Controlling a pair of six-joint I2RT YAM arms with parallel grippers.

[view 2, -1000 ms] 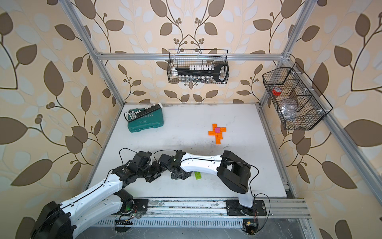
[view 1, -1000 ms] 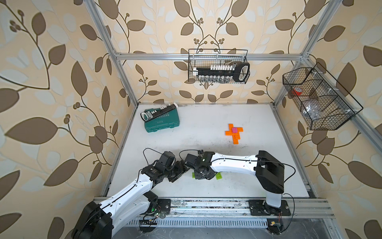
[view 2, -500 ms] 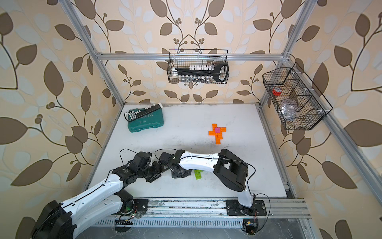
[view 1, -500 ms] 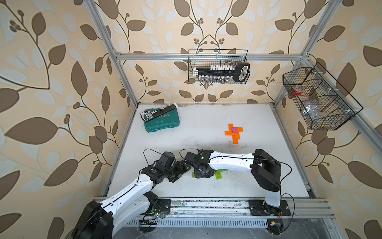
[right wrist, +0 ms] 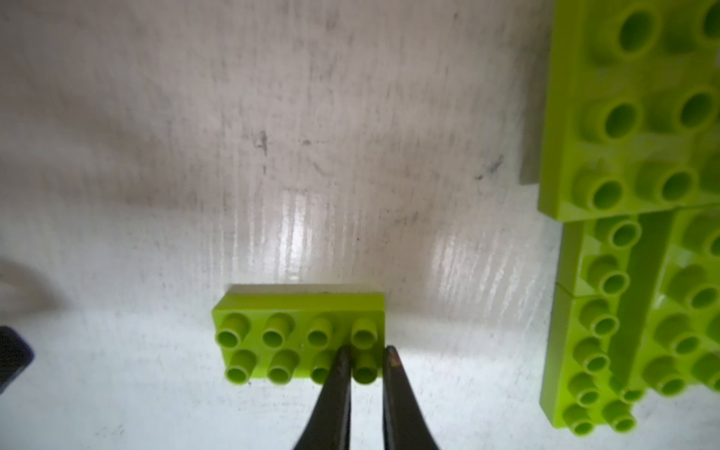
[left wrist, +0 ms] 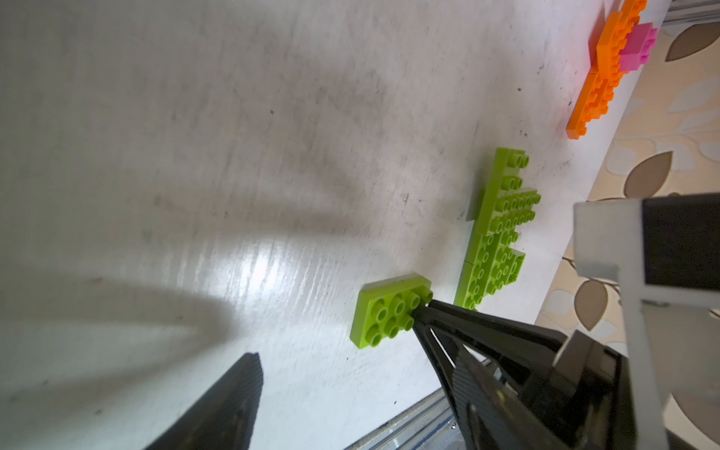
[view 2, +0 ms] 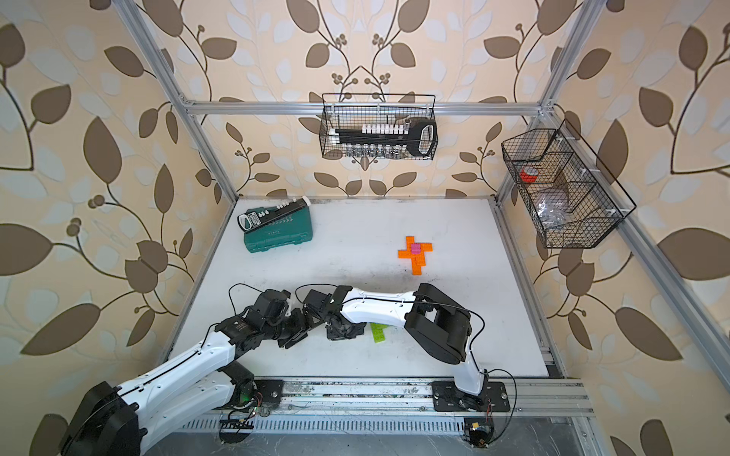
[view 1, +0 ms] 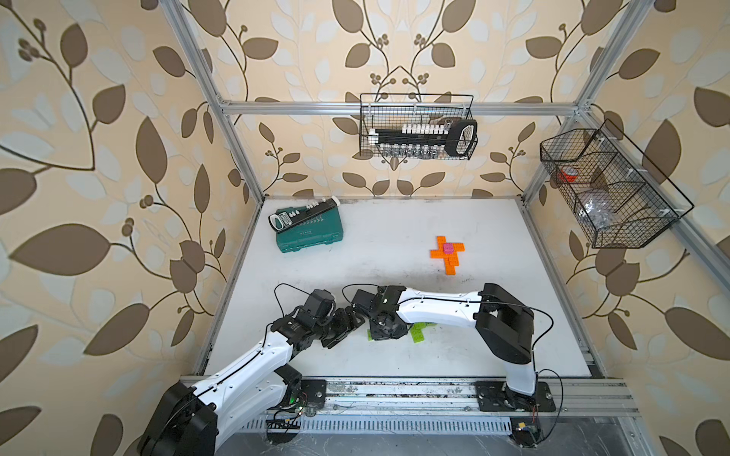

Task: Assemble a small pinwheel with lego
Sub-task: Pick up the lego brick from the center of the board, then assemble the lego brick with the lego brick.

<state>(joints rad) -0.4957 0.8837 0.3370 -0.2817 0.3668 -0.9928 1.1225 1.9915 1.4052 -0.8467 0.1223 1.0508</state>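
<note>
white tabletop (view 1: pixel 395 237) bears a loose lime brick (right wrist: pixel 296 307), its end between right end effector's closing fingers; left end effector (view 1: pixel 347 327) released.

Loose lime 2x4 brick (right wrist: pixel 300 339), studs up, nr lime cluster (left wrist: pixel 498 233); orange cross (view 1: pixel 436 254), pink brick (view 1: pixel 448 248) atop, prob. joined, well apart.

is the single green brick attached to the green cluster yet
No, bare table separates the single green brick from the green cluster.

1. The lime green brick (right wrist: pixel 300 339) is smooth, glossy plastic.
2. The white table (right wrist: pixel 195 136) looks scuffed, with a faint sheen.
3. The rear wire basket (view 1: pixel 416 95) is black metal mesh.
</note>
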